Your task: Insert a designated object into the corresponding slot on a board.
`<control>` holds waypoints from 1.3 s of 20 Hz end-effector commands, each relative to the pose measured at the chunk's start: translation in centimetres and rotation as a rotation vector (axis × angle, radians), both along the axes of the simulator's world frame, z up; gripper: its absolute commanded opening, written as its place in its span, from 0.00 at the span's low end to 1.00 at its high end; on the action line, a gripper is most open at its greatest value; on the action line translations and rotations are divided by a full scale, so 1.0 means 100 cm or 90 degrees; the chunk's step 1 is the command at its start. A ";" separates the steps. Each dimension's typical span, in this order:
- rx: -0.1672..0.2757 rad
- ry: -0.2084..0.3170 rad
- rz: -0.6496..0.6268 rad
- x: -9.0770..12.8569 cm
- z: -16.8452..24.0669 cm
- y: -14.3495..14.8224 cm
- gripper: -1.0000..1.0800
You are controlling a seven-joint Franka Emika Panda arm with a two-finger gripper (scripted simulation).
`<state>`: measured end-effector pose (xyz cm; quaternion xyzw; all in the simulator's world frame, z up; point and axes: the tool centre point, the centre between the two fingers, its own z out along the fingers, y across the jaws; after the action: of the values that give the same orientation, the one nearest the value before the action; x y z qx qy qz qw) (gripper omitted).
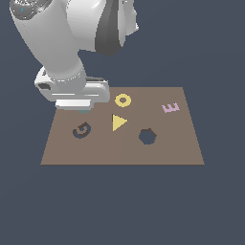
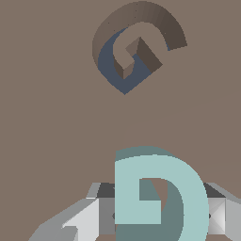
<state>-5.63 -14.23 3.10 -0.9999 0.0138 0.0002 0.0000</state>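
The teal letter "G" block sits between my gripper's grey fingers, which are shut on its sides. In the exterior view the hand hides it, apart from a teal speck under the gripper at the board's back left. The dark G-shaped slot lies in the brown board a short way from the held block, nearer the board's front edge. The block hangs just above the board surface and apart from the slot.
On the board also lie a yellow ring, a yellow triangle and a pink "E". A dark hexagon-like hole is right of the triangle. The white arm rises over the board's back left corner.
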 end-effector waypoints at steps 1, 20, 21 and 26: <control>0.000 0.000 0.035 0.002 0.000 -0.003 0.00; -0.001 -0.001 0.473 0.031 0.004 -0.027 0.00; -0.001 -0.001 0.499 0.033 0.004 -0.028 0.00; -0.001 -0.001 0.632 0.044 0.005 -0.030 0.00</control>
<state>-1.56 -17.19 3.54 -0.9004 -0.4350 -0.0002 -0.0008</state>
